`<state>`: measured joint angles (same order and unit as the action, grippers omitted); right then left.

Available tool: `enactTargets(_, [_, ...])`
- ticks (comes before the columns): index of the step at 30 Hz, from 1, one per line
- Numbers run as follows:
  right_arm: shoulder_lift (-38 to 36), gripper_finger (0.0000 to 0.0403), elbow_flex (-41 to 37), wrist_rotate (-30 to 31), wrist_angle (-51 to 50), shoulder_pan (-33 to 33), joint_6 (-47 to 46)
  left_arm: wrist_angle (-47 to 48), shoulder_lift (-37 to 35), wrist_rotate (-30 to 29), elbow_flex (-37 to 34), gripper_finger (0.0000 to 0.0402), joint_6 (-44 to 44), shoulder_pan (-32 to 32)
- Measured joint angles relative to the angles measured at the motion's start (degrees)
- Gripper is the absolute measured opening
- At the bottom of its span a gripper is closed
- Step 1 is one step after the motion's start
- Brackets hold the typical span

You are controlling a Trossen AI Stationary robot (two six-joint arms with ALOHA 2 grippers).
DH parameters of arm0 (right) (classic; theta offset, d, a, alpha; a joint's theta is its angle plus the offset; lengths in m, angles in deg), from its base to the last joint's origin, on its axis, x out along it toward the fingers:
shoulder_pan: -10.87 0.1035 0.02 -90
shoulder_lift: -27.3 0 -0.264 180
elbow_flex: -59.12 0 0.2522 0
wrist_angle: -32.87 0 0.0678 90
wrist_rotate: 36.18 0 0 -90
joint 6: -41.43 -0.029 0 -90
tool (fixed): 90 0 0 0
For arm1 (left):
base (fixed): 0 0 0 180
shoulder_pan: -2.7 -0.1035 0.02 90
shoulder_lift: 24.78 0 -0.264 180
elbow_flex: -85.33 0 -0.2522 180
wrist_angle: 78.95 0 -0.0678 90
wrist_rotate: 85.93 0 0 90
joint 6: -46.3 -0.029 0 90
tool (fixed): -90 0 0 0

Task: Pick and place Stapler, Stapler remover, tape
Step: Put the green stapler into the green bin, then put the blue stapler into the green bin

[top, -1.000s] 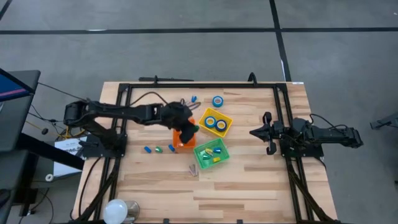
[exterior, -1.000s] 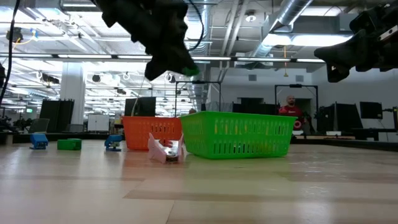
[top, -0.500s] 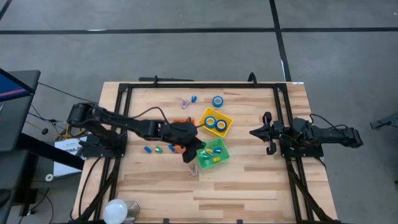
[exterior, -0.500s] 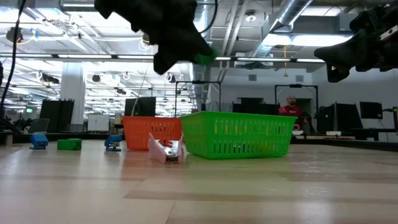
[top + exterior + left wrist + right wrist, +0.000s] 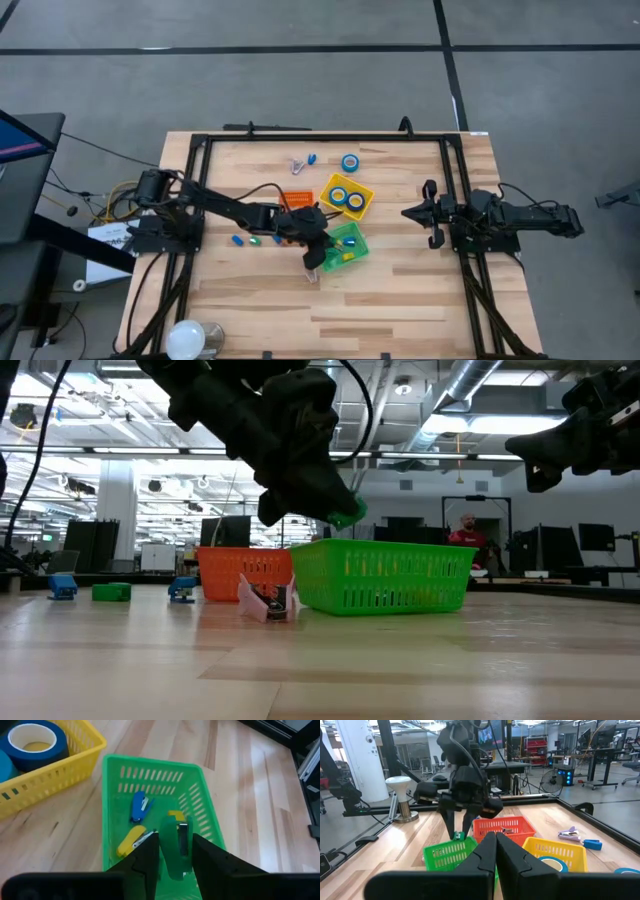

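Placement of a green stapler (image 5: 176,847) is in hand: it is gripped in the left hand (image 5: 175,851) just above the green basket (image 5: 192,795), so lowering and release there seem called for, while the right hand (image 5: 428,213) waits closed at the right.

Nothing here can be read from where I stand; no label, brand, number or sign shows legibly on the bins, the tools, the arms or the room's fittings behind the table.
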<state>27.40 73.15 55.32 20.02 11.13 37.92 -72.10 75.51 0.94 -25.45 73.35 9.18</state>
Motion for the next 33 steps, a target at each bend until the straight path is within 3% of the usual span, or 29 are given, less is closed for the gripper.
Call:
enactTargets(4, [0.0,0.0001,0.0,0.0,0.0,0.0,0.0,-0.2,0.0,0.1,0.0,0.0133,-0.2,0.0])
enactTargets(10, [0.0,0.0001,0.0,0.0,0.0,0.0,0.0,-0.2,0.0,0.4,0.0,0.022,0.3,0.0])
enactTargets(15, [0.0,0.0001,0.0,0.0,0.0,0.0,0.0,0.1,-0.9,7.4,0.0,0.0273,2.0,-0.3])
enactTargets(25, [0.0,0.0001,0.0,0.0,0.0,0.0,0.0,5.8,-10.1,7.6,0.0,0.0268,-2.9,-0.2])
enactTargets(33, [0.0,0.0001,0.0,0.0,0.0,0.0,0.0,18.0,-16.3,5.8,0.0,0.0246,-3.2,-0.2])
